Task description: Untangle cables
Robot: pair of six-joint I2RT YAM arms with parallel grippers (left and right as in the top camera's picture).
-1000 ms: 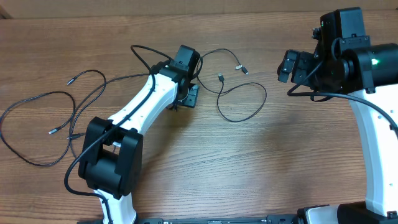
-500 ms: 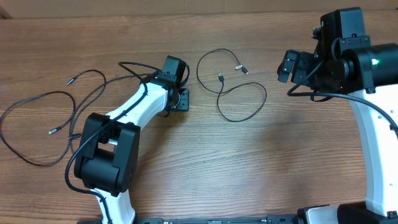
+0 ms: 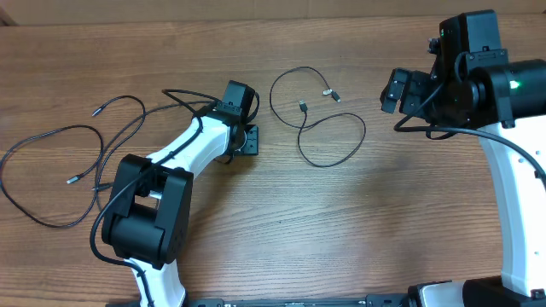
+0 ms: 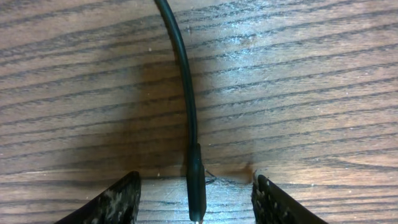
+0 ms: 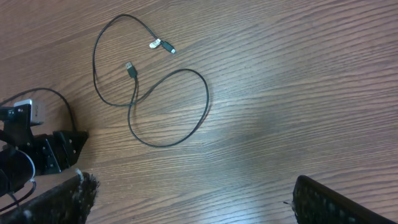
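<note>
Near the left edge of the table [image 3: 281, 239], the loose cables [image 3: 60, 129] are spread in wide, overlapping loops. The room between them and the centre is taken up by the left arm [image 3: 183, 153], which is stretched from the near edge toward the middle. The left gripper [image 4: 196, 194] is held low over the wood with its fingers parted, and a cable end [image 4: 186, 93] is seen lying between them, ungripped, plug toward the camera. Just right of it a single looped cable [image 5: 207, 102] lies on its own, both plugs inside its far curve. Open wood is found from there to the near edge. Toward the far right corner the right gripper [image 3: 395, 90] is held above the table, spread wide and empty.
</note>
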